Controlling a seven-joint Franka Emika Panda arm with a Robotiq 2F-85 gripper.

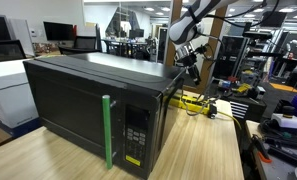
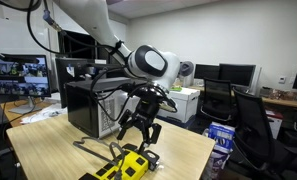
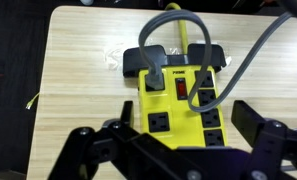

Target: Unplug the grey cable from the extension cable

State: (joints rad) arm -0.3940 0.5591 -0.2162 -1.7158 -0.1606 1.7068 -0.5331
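Claw [image 3: 178, 150] hangs right over the yellow power strip [image 3: 178, 108] on the wood table [image 3: 78, 60]. Fingers [image 3: 98, 150] are spread wide, gripping nothing. Grey cable [image 3: 201, 96] is plugged into a left-row socket, w/ a black bracket [image 3: 140, 62] at the strip's far end. Black microwave [image 1: 88, 95] is nearby, door shut, can't see inside.
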